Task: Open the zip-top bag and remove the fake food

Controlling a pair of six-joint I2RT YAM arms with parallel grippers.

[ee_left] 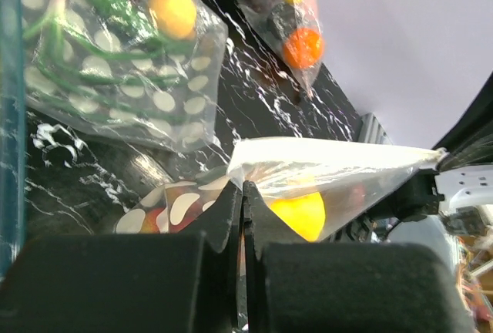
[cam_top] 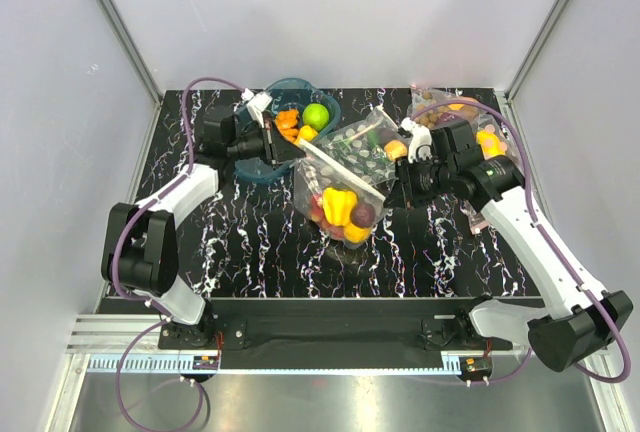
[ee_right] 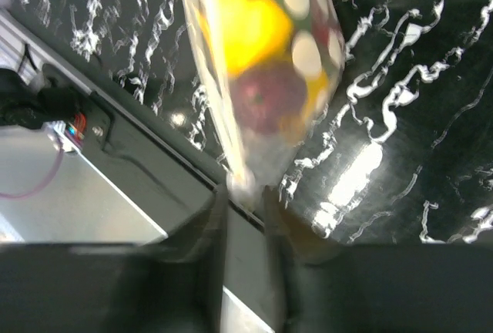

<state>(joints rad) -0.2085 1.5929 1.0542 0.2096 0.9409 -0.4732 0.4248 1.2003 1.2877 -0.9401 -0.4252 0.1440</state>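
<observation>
— Black marbled table (cam_top: 250, 242) with white veins, pale walls on three sides. What is the biggest thing on it?
— Two arms reach in from the near edge, and between them hangs the bag (cam_top: 345, 167). It is clear with white dots and sits near the table's middle, its top edge pulled into a taut line from far left to near right.
— And behind it?
— A teal tub (cam_top: 296, 81) at the far side, with a green apple (cam_top: 316, 115) and orange pieces in it. Just right of the tub lies a second dotted bag (cam_top: 365, 142) showing green stuff and an orange ball (cam_top: 396, 149). It lies apart from the held one.
— How do the tools stand?
— The left gripper (cam_top: 285, 149) is clamped on the bag's left top corner. In its wrist view the fingers (ee_left: 219, 217) are pressed together with plastic pinched between them. The right gripper (cam_top: 405, 184) is letting go of the opposite end. Its own view is blurred, but the fingers (ee_right: 202, 233) stand narrow with the bag's edge running down between them.
— Where is the food (cam_top: 342, 214)?
— Some inside the bag, low in its belly. The yellow pepper (cam_top: 338, 204) is in the middle and the dark plum (cam_top: 364, 214) is just right of it. Red berries (cam_top: 316, 212) sit to the left, and a small yellow fruit (cam_top: 356, 234) is nearest the arms' bases
</observation>
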